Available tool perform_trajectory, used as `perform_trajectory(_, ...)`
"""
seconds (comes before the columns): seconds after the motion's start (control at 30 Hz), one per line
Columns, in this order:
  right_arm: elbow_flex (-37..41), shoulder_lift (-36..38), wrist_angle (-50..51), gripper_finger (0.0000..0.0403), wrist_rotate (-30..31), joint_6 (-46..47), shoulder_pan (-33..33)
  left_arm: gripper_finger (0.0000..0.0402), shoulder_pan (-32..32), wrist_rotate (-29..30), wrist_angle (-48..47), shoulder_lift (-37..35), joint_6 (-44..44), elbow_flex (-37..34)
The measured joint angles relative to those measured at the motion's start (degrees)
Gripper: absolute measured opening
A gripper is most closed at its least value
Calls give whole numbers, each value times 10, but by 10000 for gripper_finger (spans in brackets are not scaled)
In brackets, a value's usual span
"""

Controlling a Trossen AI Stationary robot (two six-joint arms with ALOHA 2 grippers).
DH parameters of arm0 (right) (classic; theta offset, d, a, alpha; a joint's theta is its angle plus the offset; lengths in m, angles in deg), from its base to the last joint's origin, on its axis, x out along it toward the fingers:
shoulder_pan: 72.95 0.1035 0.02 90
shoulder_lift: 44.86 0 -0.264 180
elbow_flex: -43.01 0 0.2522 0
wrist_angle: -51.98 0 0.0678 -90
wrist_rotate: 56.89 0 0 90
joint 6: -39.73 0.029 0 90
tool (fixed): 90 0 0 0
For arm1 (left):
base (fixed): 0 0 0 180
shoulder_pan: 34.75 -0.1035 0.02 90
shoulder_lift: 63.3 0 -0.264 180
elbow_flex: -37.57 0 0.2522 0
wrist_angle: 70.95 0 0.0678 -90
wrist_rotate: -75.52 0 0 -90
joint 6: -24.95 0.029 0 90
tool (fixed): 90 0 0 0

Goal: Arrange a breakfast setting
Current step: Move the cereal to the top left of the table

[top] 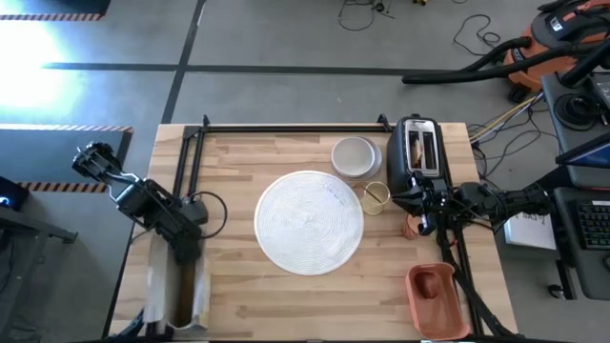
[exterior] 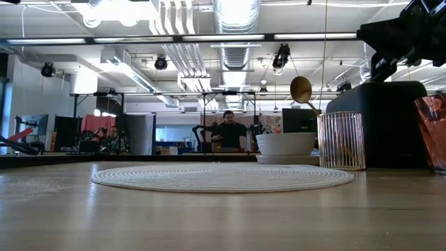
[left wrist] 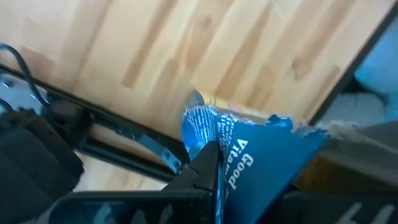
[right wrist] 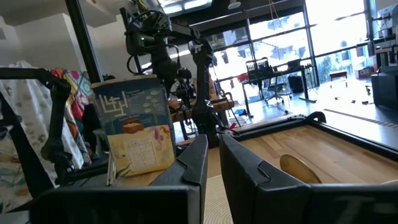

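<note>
A large round white woven placemat [top: 310, 221] lies flat mid-table. A small white bowl [top: 355, 156] sits on a saucer behind it. A clear glass [top: 376, 198] holds a gold spoon [exterior: 302, 90], which leans in it. A brown toast slice [top: 416, 147] stands in a black toaster's slot. A small red cup [top: 416, 228] stands right of the glass, under my right gripper [top: 425, 217], which is shut and empty. My left gripper [top: 188, 250] is shut on a cereal box [right wrist: 134, 134] at the table's near left. I see no red fruit for certain. My left gripper holds the cereal box's blue printed top flap [left wrist: 236, 158] between its fingers, coming from above. The dark finger [left wrist: 205, 171] covers the place of contact. The box stands upright below the gripper at the table's near left.
The black toaster [top: 417, 157] stands at the far right. A terracotta tray [top: 435, 297] lies at the near right corner. A black frame rail [top: 286, 129] runs along the far edge and down the left side. People show in the room beyond.
</note>
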Motion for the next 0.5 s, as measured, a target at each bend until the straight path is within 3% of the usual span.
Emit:
perform_trajectory(0.23,0,0,0,34,0,0,0,0,-18,42,0,0,22,0)
perform_trajectory(0.5,0,0,0,34,0,0,0,0,-40,116,0,-11,131,0)
